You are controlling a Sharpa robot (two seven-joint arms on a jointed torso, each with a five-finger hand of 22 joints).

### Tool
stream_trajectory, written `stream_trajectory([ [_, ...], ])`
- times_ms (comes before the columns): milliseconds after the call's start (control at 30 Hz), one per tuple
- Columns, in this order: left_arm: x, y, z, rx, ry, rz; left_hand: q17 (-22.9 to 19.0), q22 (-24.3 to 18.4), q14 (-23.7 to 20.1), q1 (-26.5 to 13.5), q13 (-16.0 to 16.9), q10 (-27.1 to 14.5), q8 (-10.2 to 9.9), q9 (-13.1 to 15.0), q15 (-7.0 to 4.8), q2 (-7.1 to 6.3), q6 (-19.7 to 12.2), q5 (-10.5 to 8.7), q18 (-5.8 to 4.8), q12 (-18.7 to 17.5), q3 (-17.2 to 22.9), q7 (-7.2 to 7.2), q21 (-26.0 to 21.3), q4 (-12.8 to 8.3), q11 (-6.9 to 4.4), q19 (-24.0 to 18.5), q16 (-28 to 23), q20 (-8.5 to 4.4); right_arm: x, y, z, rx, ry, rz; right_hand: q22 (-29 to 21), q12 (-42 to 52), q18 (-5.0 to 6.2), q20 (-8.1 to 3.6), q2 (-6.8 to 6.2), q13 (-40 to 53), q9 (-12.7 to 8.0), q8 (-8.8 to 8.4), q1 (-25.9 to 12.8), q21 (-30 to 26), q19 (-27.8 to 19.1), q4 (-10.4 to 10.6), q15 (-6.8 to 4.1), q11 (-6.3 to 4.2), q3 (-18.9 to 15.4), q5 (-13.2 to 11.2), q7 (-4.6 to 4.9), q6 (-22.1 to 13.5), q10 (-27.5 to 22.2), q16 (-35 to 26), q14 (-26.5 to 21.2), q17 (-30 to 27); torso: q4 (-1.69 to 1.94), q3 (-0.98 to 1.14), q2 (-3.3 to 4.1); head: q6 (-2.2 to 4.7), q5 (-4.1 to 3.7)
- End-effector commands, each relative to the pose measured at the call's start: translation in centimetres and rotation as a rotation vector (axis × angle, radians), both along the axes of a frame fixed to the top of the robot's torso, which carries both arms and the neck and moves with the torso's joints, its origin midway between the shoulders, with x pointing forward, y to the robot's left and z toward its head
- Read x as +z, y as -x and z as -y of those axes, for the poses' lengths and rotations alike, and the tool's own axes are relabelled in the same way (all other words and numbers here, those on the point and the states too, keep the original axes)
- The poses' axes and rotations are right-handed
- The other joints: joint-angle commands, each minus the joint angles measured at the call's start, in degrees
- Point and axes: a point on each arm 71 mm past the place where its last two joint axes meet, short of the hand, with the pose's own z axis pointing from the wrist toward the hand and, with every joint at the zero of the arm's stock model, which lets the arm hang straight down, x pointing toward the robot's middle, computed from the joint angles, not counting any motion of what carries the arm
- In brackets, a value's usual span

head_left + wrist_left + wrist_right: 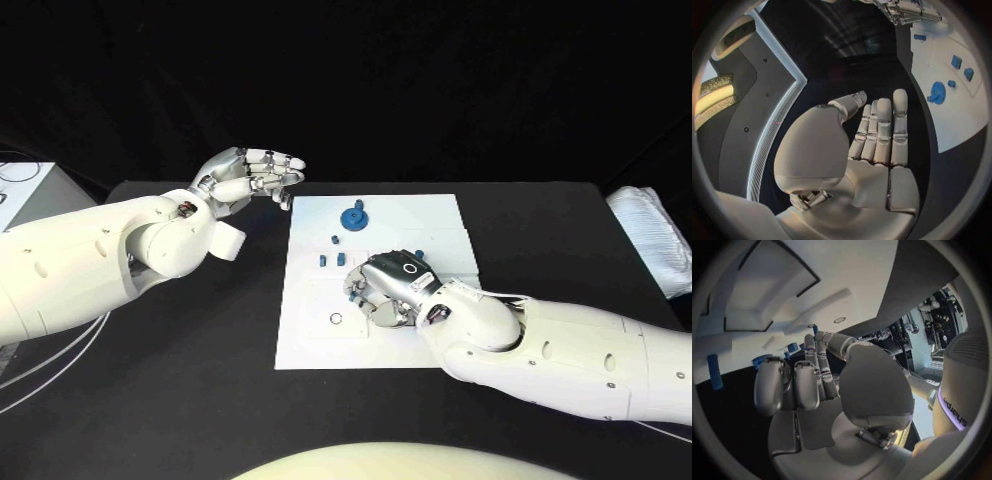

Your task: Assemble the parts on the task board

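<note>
The white task board lies mid-table. A round blue part sits near its far edge, with small blue parts just nearer. My right hand is low over the board's middle, fingers curled down. In the right wrist view its thumb and a finger meet on a small blue part over the board. My left hand hangs above the table left of the board, holding nothing. The left wrist view shows its fingers stretched out, the board and the round part beyond.
A white box stands at the table's left edge and a white bundle at its right edge. A small ring-shaped hole marks the board's near left part. White cables trail under my left arm.
</note>
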Motion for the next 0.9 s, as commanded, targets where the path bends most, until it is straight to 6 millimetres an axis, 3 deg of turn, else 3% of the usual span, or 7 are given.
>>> stream_trajectory([
  [33,0.04,0.05,0.15,-0.021,0.008,-0.001,0.1,-0.1,-0.2,-0.3,0.0,-0.4,-0.4,-0.1,0.14,0.14,-0.4,0.23,0.82,0.0,-0.1,0.0,-0.2,0.3,-0.05,-0.2,0.1,0.39,0.26,0.09,-0.02,0.004,-0.019,0.03,0.2,0.2,-0.81,0.1,0.42,0.1,0.2,0.2,0.1,0.2,0.5,-0.1,-0.16,-0.49,0.2,-0.1,-0.06,0.4,1.0,0.1,2.9,0.2,-0.04,-0.03,0.02,0.0,0.02],
  [900,0.0,0.08,0.2,-0.026,0.006,-0.008,0.1,-0.1,-0.3,-0.4,-0.1,-0.7,-0.4,-0.1,0.2,0.15,-0.6,0.21,0.82,-0.1,-0.1,0.05,-0.3,0.4,0.01,-0.3,0.1,0.45,-0.22,-0.17,0.16,-0.009,0.034,0.011,0.4,0.2,-0.85,0.11,0.4,0.1,0.2,0.26,0.0,0.3,0.6,-0.1,-0.17,-0.5,0.3,-0.1,-0.07,0.4,1.1,0.2,2.9,0.3,0.01,-0.08,0.0,-0.14,-0.1],
])
